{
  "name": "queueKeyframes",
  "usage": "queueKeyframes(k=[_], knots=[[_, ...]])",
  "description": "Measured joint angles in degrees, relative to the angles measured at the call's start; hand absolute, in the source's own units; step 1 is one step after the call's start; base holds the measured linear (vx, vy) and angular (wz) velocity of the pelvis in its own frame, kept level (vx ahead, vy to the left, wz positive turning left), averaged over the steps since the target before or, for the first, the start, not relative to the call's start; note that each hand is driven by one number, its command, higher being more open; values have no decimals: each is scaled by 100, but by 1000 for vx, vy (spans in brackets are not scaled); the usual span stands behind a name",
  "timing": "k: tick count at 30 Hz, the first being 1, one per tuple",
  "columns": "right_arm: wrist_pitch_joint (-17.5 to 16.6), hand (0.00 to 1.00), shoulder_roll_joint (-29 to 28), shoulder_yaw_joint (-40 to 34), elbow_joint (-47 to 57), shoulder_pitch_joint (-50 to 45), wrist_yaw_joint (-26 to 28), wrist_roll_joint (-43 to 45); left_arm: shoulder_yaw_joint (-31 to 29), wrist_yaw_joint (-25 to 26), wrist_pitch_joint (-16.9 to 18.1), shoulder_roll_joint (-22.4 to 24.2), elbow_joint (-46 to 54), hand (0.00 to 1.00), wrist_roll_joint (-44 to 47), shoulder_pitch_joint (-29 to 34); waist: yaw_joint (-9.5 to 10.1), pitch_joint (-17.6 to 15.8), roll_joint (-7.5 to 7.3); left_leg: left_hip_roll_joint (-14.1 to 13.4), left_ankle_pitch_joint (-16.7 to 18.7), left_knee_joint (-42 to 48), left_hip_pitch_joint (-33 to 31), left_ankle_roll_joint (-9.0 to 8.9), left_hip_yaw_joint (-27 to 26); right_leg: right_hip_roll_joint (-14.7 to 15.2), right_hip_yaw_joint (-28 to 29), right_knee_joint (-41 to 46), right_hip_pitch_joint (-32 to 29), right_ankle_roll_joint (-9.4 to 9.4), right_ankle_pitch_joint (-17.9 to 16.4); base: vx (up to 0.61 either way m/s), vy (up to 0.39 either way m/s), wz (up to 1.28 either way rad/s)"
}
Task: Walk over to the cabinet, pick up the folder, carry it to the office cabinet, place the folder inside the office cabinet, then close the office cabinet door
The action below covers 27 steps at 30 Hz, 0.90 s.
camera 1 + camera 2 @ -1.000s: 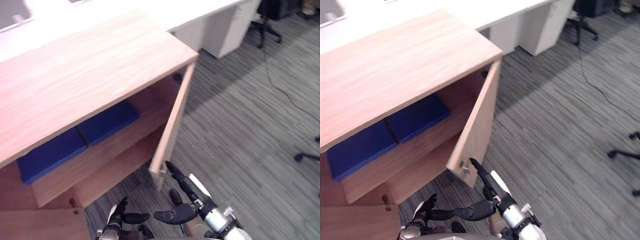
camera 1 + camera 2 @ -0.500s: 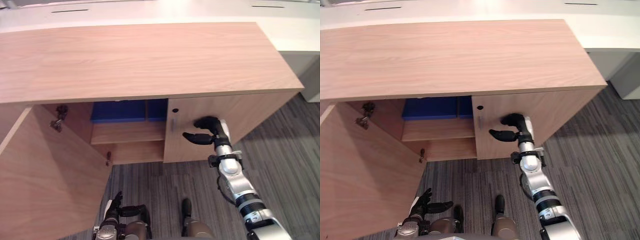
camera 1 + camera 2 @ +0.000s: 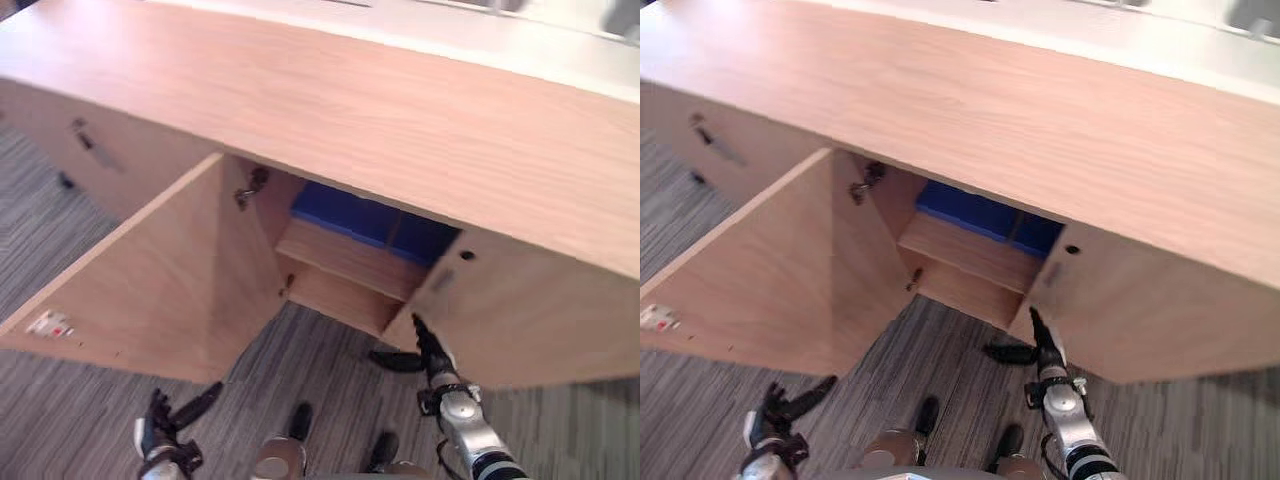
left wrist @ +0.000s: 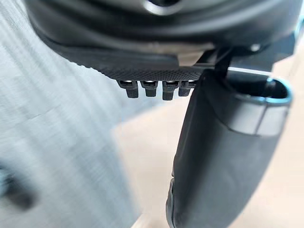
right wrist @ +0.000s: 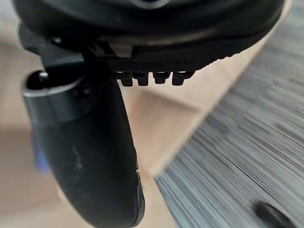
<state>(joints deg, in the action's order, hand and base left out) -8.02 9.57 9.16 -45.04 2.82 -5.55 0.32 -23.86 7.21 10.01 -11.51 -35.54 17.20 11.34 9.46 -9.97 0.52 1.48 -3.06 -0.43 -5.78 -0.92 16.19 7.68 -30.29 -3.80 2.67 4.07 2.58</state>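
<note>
Currently the blue folder (image 3: pixel 343 211) lies on the upper shelf (image 3: pixel 350 262) inside the office cabinet (image 3: pixel 400 110), its long axis along the shelf. Its left door (image 3: pixel 150 290) stands wide open toward the frame's lower left. The left hand (image 3: pixel 160 430), fingers straight and empty, is nearer it. The right hand (image 3: pixel 432 362), fingers extended and empty, points at the nearly shut right door (image 3: pixel 520 320). Judgement: closing the left door falls to the left hand.

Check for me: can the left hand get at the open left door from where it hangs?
Probably yes. The left hand, open, hangs low close beside the wide-open left door, with only carpet between them; it would have to rise first.
</note>
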Motion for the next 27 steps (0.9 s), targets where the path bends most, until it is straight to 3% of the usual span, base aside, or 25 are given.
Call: queueKeyframes(k=[7,10,14,22,27], knots=[[-2,100,9,18,-50,117,32,7,-22,-2,174,-1050,921,100,81,-303,136,-7,-44,155,-205,-191,-71,13,633,104,-491,79,126,21,-135,19,10,50],[-1,100,-34,16,-53,84,79,9,192,-15,205,-1556,1299,100,72,-449,174,-19,-115,159,-347,-396,-45,1,749,127,-499,91,120,70,-195,-32,8,23],[-2,100,-76,-10,-54,-82,151,12,606,-142,323,-1888,1611,100,-34,-716,165,-4,-167,149,-403,-459,-34,3,778,124,-505,104,120,71,-199,-46,-4,5],[42,100,-173,-365,-206,-509,281,10,724,-67,359,-1780,1906,100,-29,-704,87,25,-400,88,-406,-489,-68,2,688,78,-417,131,41,51,-212,-22,-3,-4],[70,100,-243,-599,-309,-664,302,10,609,20,431,-1080,2750,100,26,39,89,69,-470,69,-406,-490,-52,-1,456,124,-170,258,-64,47,-213,-43,28,-20]])
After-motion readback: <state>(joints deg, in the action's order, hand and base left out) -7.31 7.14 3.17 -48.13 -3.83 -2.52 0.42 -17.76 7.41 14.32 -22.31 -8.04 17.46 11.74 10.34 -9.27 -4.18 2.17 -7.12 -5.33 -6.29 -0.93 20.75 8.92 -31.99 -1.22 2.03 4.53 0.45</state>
